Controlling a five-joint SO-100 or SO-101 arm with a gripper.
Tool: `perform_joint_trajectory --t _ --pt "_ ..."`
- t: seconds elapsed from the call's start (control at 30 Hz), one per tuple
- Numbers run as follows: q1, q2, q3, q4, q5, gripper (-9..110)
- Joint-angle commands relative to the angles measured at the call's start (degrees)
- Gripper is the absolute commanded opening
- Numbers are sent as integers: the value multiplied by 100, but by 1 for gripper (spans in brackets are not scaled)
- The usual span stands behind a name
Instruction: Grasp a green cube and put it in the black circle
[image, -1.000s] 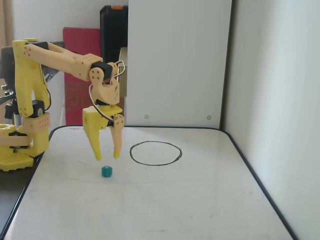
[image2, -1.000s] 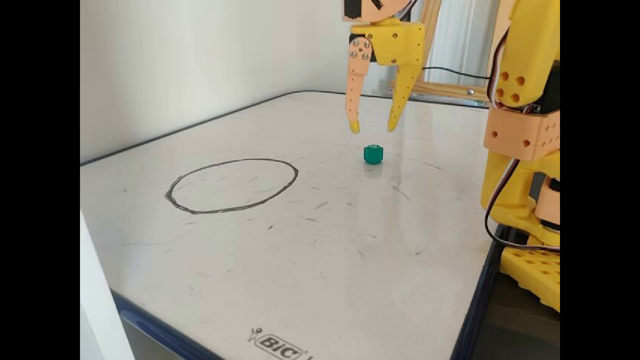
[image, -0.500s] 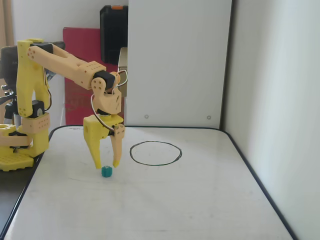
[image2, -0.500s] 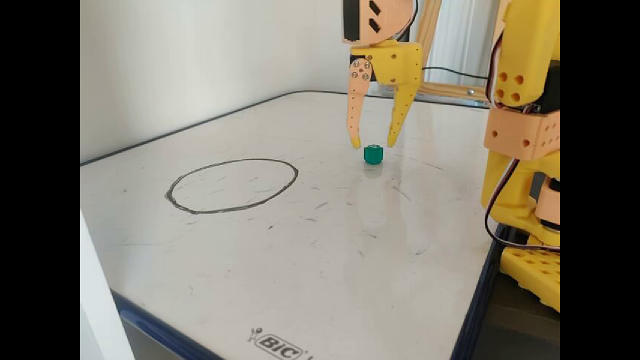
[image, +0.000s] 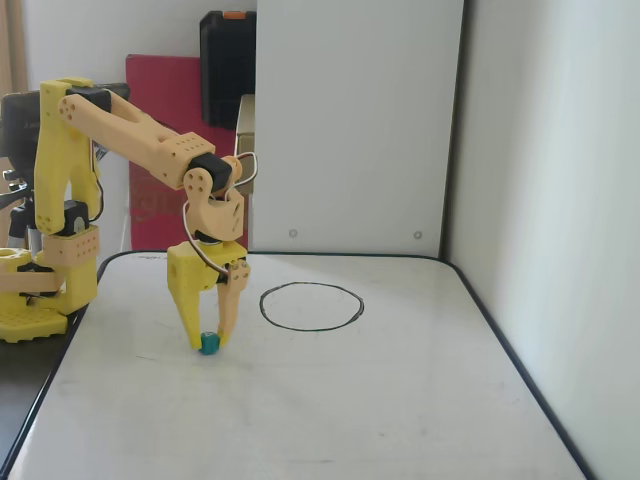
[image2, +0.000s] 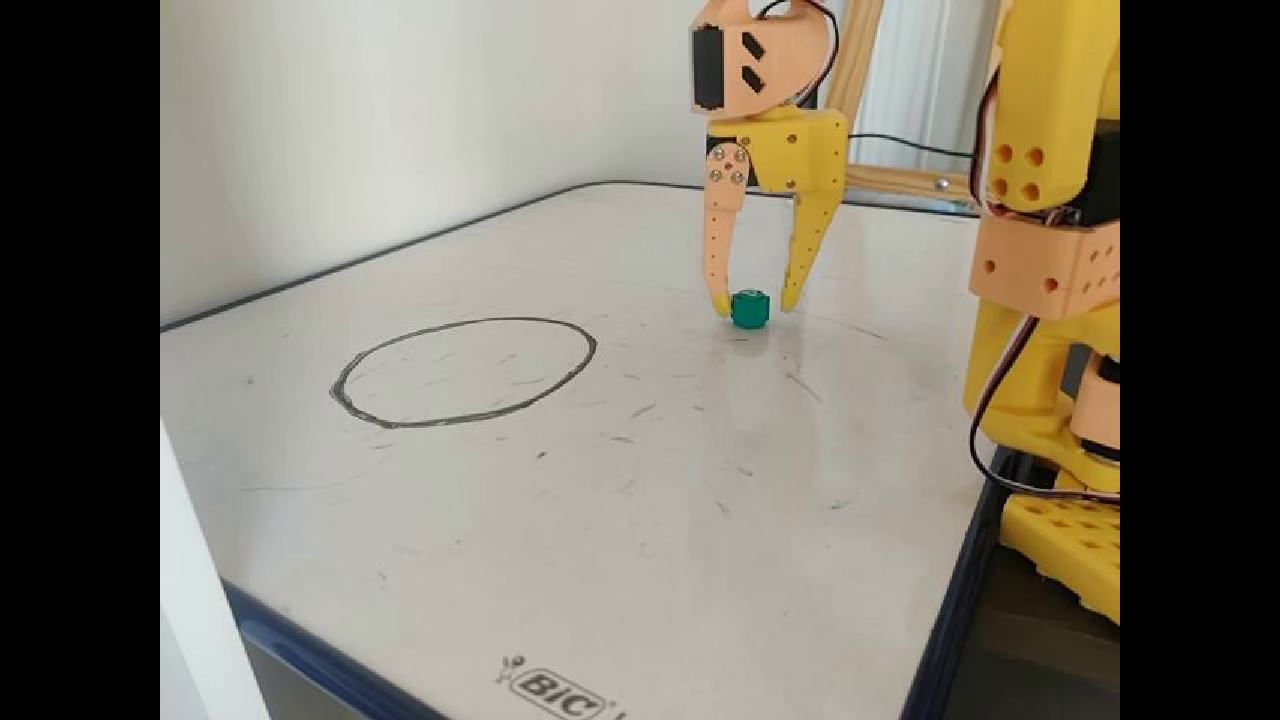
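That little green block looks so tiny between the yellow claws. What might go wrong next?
The green cube sits on the whiteboard between the open gripper tips, and seems nearer one tip. Closing unevenly may nudge or pop it out across the board. The tips are very near the board and may scrape it. The black circle is well away, so a weak pinch could drop it.

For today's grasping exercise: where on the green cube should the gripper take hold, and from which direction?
Probably from straight above, pinching two opposite side faces of the green cube. It sits flat on the whiteboard, and the open gripper already straddles it, fingertips near board level.
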Motion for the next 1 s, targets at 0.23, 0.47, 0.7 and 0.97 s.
perform_joint_trajectory --t 0.23,0.47,0.7,0.97 --pt "0 246 -519 404 299 0" --pt "-1134 1345 -2171 1881 1327 0" --pt "-2909 1529 -2496 2083 2619 0" --pt "-3779 765 -3234 1327 3920 0"
